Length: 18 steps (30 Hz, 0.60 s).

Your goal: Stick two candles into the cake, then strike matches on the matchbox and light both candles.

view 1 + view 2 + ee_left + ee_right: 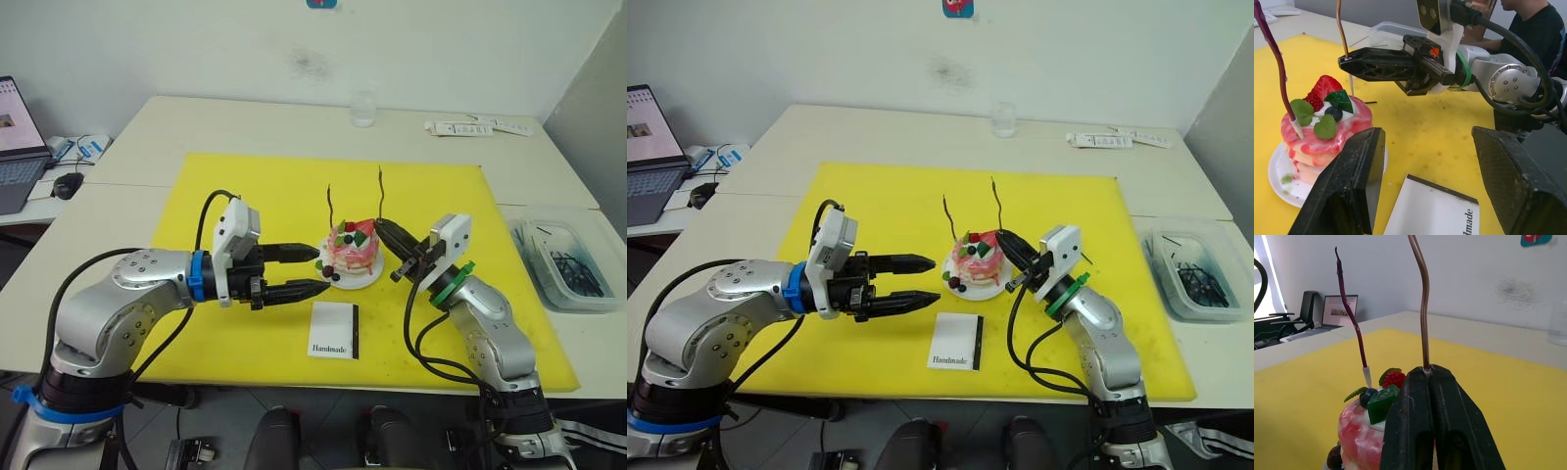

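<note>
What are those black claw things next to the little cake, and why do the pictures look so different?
They are a robot's two hands, called grippers. Two pictures come from cameras on the robot's head, looking down at a yellow mat. The other two come from little cameras on its wrists, so everything looks very close.

In the middle stands the cake on its small white plate. One candle already stands in the cake. The right gripper has its fingers squeezed shut on the second candle, holding it upright at the cake's right side. The left gripper waits open beside the plate, holding nothing.

In front of the cake lies the white matchbox. A clear tub with dark sticks sits off the mat on the robot's right.
</note>
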Tool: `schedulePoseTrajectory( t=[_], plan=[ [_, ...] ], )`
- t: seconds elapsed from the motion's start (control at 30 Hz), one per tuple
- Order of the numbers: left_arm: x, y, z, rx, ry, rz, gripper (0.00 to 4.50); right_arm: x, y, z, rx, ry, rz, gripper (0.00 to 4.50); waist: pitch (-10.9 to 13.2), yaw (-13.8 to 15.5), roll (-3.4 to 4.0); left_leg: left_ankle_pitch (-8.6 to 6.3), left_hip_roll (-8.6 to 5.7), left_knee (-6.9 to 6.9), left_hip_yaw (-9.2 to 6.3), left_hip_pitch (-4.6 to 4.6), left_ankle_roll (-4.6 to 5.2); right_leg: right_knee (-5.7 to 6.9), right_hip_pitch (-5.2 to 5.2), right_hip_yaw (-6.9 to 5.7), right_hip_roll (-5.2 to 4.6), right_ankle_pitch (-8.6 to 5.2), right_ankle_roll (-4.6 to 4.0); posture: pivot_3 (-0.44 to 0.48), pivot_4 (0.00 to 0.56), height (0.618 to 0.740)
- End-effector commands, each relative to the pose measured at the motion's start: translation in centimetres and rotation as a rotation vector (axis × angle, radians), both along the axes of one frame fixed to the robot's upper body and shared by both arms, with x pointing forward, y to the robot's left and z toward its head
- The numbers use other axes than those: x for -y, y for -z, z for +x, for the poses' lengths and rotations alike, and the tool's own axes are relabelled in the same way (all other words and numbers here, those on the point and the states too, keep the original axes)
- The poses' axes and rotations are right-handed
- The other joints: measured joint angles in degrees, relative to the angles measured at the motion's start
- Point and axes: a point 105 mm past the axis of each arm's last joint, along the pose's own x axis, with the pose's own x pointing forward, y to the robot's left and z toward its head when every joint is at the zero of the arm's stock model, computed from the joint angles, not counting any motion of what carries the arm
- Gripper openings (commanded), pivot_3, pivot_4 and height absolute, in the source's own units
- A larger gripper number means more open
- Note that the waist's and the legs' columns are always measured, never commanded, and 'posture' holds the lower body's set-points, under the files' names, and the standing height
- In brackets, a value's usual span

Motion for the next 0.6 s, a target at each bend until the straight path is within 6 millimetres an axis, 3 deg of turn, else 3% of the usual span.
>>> schedulePoseTrajectory(
  t=[0.03,0.6],
  plan=[
    [0.2,-0.6,-0.1,0.041,0.018,0.001,3.18,-0.4,-1.0,-0.3,0.049,-0.006,0.013,0.02,0.0,0.0,0.0,0.0,0.0,0.0,0.0,0.0,0.0,0.0,0.0,0.0,0.0,0.0,0.0,0.0,0.15,0.684],
    [0.3,-0.4,-0.3,0.035,0.03,0.003,3.18,0.1,0.4,-0.5,0.034,0.033,-0.01,0.02,0.0,0.01,0.0,0.0,0.01,0.0,-0.01,0.0,0.0,0.0,0.0,0.0,0.0,0.0,0.0,0.0,0.15,0.684]
  ],
)
